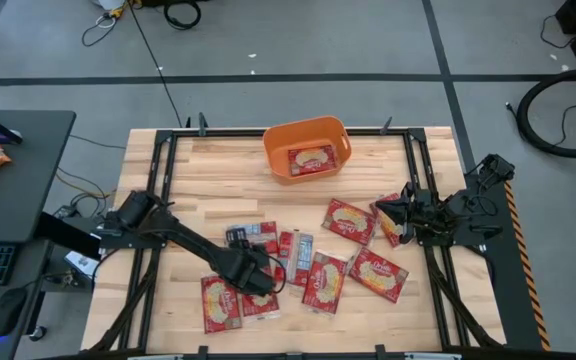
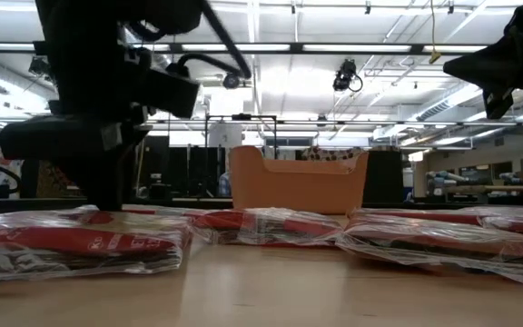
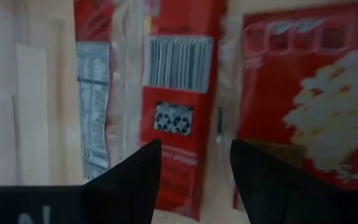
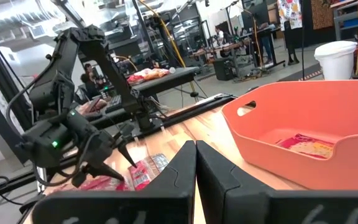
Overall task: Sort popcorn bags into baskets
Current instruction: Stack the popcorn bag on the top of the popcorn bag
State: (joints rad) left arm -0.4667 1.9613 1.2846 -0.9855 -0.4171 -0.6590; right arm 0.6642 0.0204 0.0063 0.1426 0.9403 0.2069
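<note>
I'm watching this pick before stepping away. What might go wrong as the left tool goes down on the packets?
1. The left tool is open right over one popcorn bag with others close on either side, so it may pinch two or only loose wrapper.
2. The orange basket is at the table's far side; a weakly gripped bag might drop on the way.

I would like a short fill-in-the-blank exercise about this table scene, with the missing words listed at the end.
1. The orange basket already holds ____ popcorn bag.
2. The left gripper is low over the bags on the table with its jaws ____.
3. The right gripper, at the table's right edge, has its jaws ____ and holds nothing.
4. The bag between the left gripper's jaws shows a ____ on its back.

Missing words: one; open; shut; barcode
</note>
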